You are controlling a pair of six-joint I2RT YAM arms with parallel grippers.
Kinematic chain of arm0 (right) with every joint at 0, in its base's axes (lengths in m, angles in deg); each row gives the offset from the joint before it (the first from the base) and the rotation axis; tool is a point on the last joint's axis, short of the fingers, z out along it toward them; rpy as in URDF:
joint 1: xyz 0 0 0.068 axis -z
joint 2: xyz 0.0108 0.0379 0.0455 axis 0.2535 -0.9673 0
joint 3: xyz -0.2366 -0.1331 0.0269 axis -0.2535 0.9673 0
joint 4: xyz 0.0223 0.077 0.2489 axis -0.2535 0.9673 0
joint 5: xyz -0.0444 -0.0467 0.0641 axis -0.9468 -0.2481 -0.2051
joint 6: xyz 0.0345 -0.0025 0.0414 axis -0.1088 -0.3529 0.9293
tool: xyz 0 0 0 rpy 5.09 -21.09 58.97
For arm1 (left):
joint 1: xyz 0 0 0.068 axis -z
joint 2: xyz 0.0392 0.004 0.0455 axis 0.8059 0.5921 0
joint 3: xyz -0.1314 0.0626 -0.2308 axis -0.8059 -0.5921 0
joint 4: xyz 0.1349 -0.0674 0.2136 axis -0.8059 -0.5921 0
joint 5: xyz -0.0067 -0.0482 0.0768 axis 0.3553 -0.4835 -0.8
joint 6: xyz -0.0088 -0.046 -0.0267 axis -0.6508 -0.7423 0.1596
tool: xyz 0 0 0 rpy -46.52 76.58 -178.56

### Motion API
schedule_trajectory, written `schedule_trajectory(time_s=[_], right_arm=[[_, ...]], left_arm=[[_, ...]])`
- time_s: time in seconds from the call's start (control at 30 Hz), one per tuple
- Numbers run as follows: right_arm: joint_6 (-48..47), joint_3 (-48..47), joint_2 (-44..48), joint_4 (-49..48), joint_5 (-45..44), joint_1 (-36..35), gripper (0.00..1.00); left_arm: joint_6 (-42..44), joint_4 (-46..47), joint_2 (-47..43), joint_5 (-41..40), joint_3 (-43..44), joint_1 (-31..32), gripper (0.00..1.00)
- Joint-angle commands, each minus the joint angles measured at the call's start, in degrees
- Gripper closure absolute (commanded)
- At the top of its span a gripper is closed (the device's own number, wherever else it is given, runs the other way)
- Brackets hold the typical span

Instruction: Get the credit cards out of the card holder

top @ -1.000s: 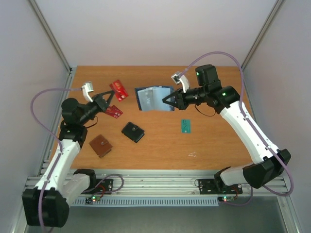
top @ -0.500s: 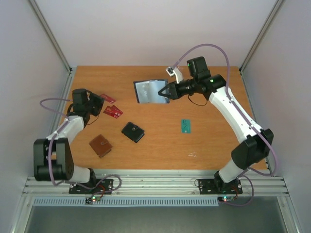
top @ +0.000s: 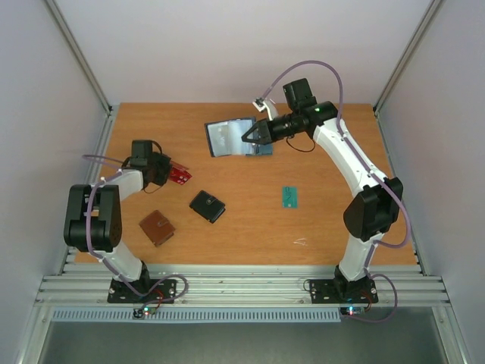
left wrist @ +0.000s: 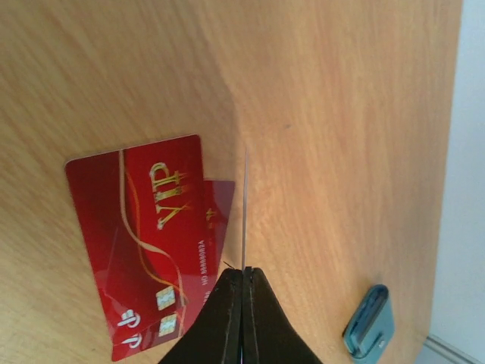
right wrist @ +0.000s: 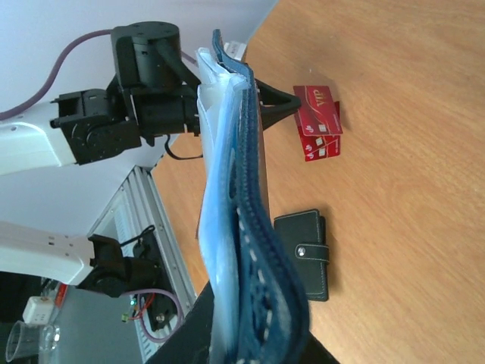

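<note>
- The worktop (top: 333,227) carries the same loose things as a second ago. The brown wallet (top: 157,228) and the black wallet (top: 207,205) have not moved.
- The right arm has swung the card holder (top: 226,138) toward the far left. It is now open and off the wood, further from the teal-green card (top: 289,197) than before.
- The right end effector (top: 250,137) is closed on the holder's right edge. In the wrist view the holder shows only edge-on, so we cannot tell if its pockets keep more cards.
- The left arm has folded back toward its base. The left end effector (left wrist: 243,273) now hangs just beside the red cards (left wrist: 136,227), which lie overlapped on the wood.
- Its fingers are pressed together on a thin card (left wrist: 245,205), seen edge-on, so its face stays hidden.
- We judge that this card is already out of the holder and is being brought to the red pile. The holder is kept up, probably for the next pull.
- The teal-green card lies flat, well apart from both arms, in the same place as before.
</note>
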Motion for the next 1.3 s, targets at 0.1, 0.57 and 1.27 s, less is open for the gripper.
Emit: schedule_trajectory(time_s=[0.1,0.57,1.27], right_arm=[[-1.6,-0.6,1.7,2.6,2.1,0.3,0.98],[-4.7,2.4,9.8,3.1,7.4,0.3,0.96],[-3.7,10.3,20.8,-2.0,10.0,-5.5,0.94]], left_arm=[[-0.9,-1.3,0.0,-6.4,-1.4,0.5,0.98],[11.3,1.6,-22.1,1.2,-8.8,3.2,0.4],[34.7,29.0,-41.0,47.8,-8.8,8.6,0.33]])
